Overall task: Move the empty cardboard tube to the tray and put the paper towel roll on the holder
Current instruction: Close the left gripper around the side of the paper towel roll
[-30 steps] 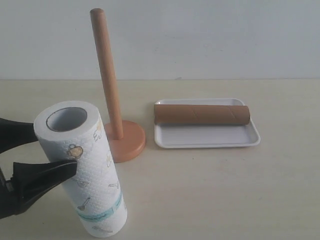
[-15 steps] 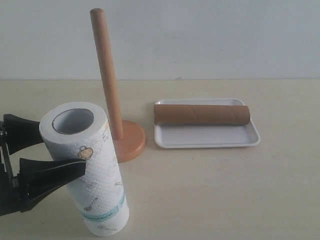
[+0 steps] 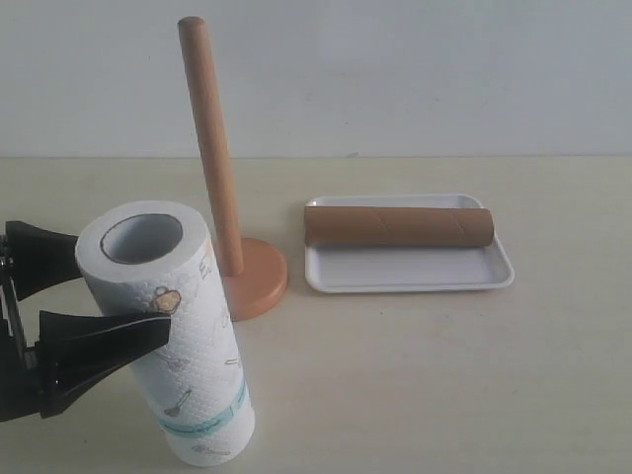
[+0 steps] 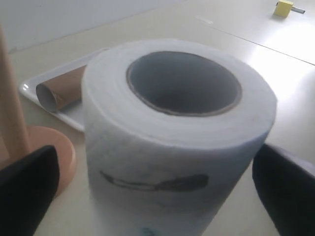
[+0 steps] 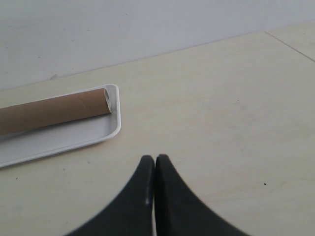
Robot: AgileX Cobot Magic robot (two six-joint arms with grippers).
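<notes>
Since a second ago the left hand [image 3: 118, 294] has slid in further from the left edge, and the paper towel roll [image 3: 193, 365] between its fingers now sits a touch more to the right, leaning less. That hand is spread wide around the roll's upper half, one black finger [image 3: 104, 341] across the front and the other behind. From the wrist, a sliver of counter [image 3: 444, 375] shows between one finger and the paper, so it is not squeezing. The roll stands on end on the counter, grey core facing up, teal band near the bottom.

Just right of it and further back stands the holder [image 3: 212, 168] with its pole bare, its disc base close to the roll but not touching.

Further right lies the tray [image 3: 405, 272], with the empty cardboard tube [image 3: 398, 226] resting lengthwise along its far side.

The right hand [image 5: 155, 167] shows only in its own wrist view. Its two fingertips are pressed together with nothing between them, and it hangs over bare counter near the tray's corner.
</notes>
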